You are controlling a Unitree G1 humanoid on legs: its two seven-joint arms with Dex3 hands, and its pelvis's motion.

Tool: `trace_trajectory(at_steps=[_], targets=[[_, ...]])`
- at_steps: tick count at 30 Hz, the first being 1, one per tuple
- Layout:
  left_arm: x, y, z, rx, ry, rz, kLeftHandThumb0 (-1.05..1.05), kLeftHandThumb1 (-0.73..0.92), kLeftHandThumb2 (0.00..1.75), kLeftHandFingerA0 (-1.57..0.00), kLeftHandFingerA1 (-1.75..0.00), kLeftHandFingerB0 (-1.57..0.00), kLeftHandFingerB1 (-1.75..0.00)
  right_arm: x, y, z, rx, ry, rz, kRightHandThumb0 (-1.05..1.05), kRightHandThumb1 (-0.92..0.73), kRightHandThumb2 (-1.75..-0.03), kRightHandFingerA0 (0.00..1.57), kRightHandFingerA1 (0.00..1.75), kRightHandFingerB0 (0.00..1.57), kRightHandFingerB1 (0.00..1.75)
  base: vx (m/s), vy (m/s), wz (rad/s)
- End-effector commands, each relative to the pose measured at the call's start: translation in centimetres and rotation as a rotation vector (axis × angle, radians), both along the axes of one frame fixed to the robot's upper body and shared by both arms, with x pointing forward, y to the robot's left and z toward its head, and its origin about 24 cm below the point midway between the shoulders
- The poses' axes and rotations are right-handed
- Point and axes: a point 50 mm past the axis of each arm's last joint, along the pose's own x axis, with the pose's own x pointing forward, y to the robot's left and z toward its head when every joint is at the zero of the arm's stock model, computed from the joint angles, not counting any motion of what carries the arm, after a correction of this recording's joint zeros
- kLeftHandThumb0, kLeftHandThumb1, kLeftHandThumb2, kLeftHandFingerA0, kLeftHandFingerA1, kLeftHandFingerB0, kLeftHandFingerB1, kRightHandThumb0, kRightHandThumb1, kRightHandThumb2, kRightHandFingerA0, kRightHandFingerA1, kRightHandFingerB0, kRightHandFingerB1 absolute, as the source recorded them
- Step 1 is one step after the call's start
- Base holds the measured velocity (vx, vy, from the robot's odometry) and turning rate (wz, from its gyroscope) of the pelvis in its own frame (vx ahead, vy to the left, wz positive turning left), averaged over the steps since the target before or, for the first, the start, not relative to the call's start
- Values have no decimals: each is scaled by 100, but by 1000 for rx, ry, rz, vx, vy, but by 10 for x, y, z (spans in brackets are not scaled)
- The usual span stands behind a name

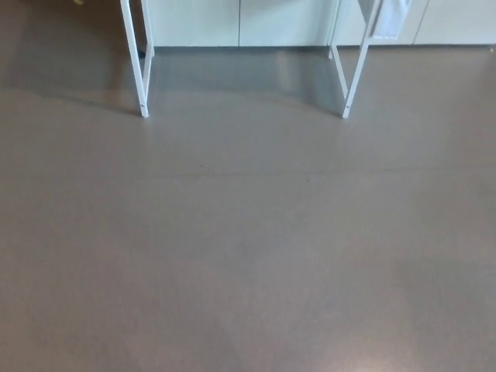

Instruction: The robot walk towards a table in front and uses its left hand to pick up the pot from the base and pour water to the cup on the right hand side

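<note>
Head view, the only one: the camera looks down on a wide stretch of floor (248,248), a smooth grey-brown surface with a dull sheen and a fine faint seam running straight across it a little below the table legs. A paler gloss shows at the bottom edge, right of centre.

Taking the left front leg (137,62) as the landmark: it is a thin, straight, white-painted bar of square section that ends on the floor near the upper left. Just behind it, touching at the top of the picture, stands a second white leg (149,31), shorter in view. Well to the right of the landmark are two more: the right front leg (355,70), slanting slightly and ending on the floor at about the same height in the picture, and a rear one (336,54) just to its left. That makes four legs counted, in two pairs. The tabletop is cut off above the frame.

Beyond the landmark, along the top edge, runs a row of flat, pale cabinet fronts (194,19), split by thin vertical joints. A pale hanging piece (385,19) sits at the top of the right front leg; what it is cannot be told.

Pot, base and cup are out of sight above the frame. Neither robot hand shows, so the fingers' state cannot be told.
</note>
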Motion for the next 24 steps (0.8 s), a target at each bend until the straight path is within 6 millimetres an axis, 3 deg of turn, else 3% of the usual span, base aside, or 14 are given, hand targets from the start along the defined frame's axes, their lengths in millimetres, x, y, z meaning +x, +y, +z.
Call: trace_trajectory(at_steps=[1,20,21,24], targets=[[1,1,2,12,-11,9,3,40,88,-25,-56,-18,-51,2,-6,2,-7,-2,-16,-15,-58,-56,54,52,19,33,211,27,1],[8,2,3,12,-5,-9,0,42,89,-25,-56,-14,-50,7,-5,1,-5,-7,-24,-16,-59,-57,51,51,20,33,293,-100,12],[11,2,5,15,-17,-12,0,42,89,-25,-57,-15,-51,11,-5,1,-1,-16,-31,-12,-42,-88,50,67,9,49,330,19,-17],[11,2,6,7,-17,-5,1,43,90,-27,-57,-15,-50,9,-1,5,9,-28,-35,-14,-41,-87,50,67,6,47,361,84,-19]])
